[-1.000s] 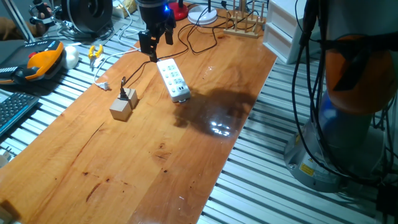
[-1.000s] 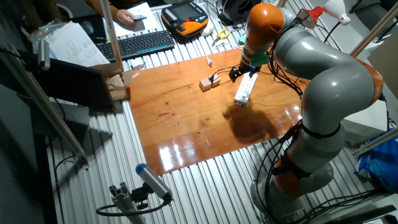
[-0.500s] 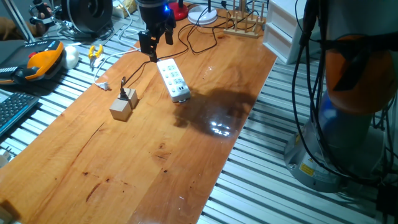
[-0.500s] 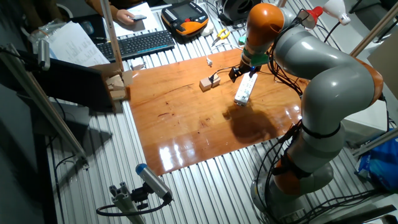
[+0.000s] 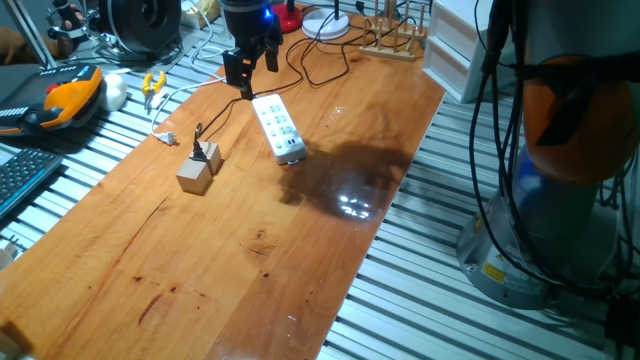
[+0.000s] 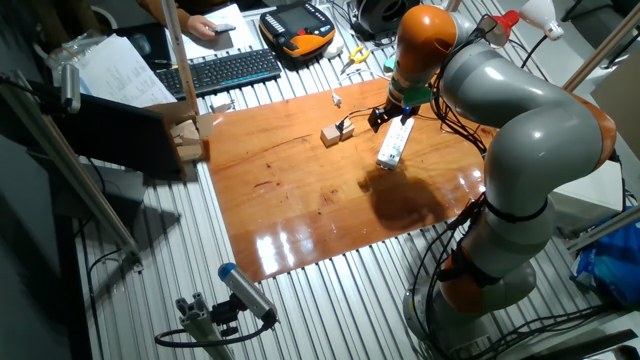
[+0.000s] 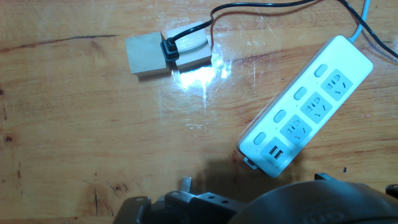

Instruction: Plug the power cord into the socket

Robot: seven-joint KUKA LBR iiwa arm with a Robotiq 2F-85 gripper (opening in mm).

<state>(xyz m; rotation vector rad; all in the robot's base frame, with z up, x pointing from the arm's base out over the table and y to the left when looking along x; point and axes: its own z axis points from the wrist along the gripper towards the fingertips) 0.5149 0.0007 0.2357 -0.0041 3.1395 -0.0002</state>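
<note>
- The worktop under me is warm orange-brown wood with darker grain streaks and glossy white glare patches.
- The socket is a white strip with dark outlet holes and pale grey-white buttons.
- The power cord is black, and its plug is black too.
- The two wooden cubes are pale tan.
- My fingers are black, with a blue light glowing above them.
- My arm is grey with orange joints.

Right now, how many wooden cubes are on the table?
2. One cube lies beside the other cube; the plug sits between them, across the narrow gap. They sit apart from the strip. From one fixed view they overlap but still read as two.
</note>
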